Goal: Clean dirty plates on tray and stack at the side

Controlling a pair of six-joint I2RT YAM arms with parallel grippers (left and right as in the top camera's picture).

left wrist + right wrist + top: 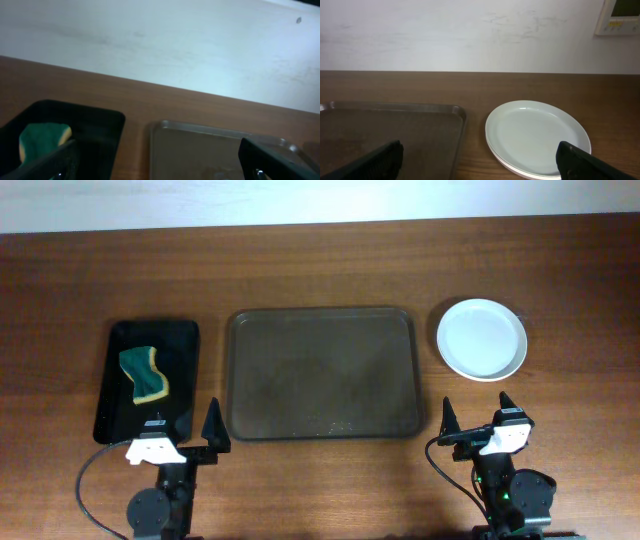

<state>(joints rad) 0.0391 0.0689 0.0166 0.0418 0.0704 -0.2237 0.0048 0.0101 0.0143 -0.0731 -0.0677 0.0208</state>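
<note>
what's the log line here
brown rectangular tray: bare | round white plates: stacked beside it | left gripper: open | right gripper: open

My right gripper [479, 161] is spread wide, and I see its two dark fingertips [379, 159] low at either side of my view. Ahead of me, on the brown wooden bench [485, 85], the plates [537, 135] sit in a white stack. A second rim shows under the top one at the near side. Just to their left, not touching, lies the tray [395, 106], with its rounded far corner closest to the plates. Beyond the bench's far edge a pale wall rises, with a beige panel [618, 17] high on its right.
</note>
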